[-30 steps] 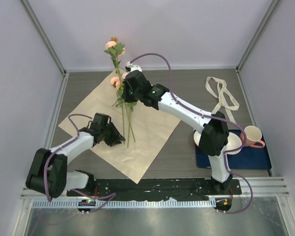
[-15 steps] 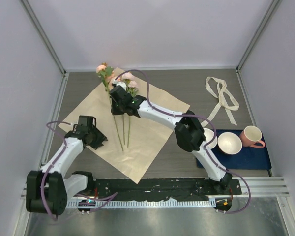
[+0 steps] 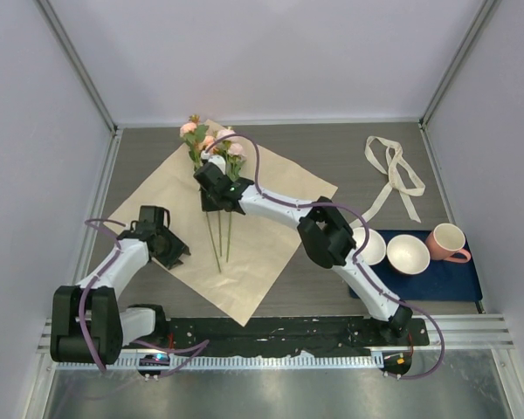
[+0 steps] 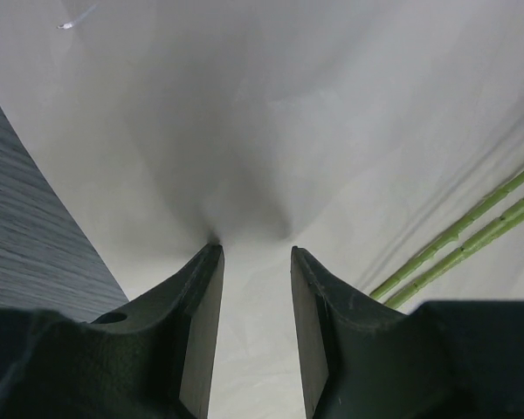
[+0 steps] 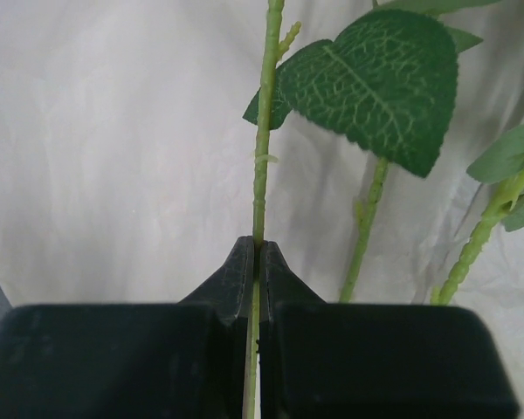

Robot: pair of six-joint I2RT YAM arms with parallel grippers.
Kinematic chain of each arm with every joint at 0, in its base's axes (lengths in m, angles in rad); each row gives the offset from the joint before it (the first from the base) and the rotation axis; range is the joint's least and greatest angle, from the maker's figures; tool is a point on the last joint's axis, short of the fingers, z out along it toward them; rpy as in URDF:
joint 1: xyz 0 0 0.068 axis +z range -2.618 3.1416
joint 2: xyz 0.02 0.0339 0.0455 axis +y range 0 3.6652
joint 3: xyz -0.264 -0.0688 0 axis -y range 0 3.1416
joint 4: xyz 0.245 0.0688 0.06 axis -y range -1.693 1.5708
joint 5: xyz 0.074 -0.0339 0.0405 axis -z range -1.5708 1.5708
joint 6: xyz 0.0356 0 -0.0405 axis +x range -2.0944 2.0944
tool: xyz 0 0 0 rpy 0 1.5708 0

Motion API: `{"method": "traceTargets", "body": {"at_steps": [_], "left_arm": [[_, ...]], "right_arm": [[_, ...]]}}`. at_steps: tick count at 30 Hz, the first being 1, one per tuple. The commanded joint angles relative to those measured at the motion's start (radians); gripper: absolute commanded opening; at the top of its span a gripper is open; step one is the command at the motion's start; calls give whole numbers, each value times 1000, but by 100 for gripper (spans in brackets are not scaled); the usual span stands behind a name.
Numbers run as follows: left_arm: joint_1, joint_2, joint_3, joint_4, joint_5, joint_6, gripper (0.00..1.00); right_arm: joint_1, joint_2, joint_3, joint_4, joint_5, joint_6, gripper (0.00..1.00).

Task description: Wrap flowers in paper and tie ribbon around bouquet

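Two claws were at work over the paper (image 3: 275, 231), which lay tan face up on the surface (image 3: 349, 144). The right claw (image 5: 255, 249) was clamped tight on one thin green stem of the flowers (image 3: 211, 144), just below a broad leaf, with two more stems running beside it. A second earlier that arm had held the flowers high, the blooms up against the back wall. Now it had brought them down so that the blooms sat at the paper's far corner and the stems ran toward the near edge, roughly along the sheet's diagonal.

The left claw (image 4: 253, 251) had drawn back from beside the stem ends toward the paper's left side. It had also widened, and stood partly open with nothing between its fingers. Its tips were low over the sheet, where a soft crease showed just ahead of them; whether they touched it I could not tell.

My reading is that the flowers were about placed for wrapping, so releasing them and folding a side of the paper over would come next. The ribbon (image 3: 393, 170) lay well apart at the far right, untouched.
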Motion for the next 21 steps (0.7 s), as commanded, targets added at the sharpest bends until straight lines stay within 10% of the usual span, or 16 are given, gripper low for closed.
{"method": "traceTargets", "body": {"at_steps": [1,21], "left_arm": [[3,-16,-34,-26,1,3,41],[3,-70,-77,-32,26,-6,41]], "right_arm": [[-6,-6,-21,92,59,-50,0],[-42,142,170,94,40,-73,0]]}}
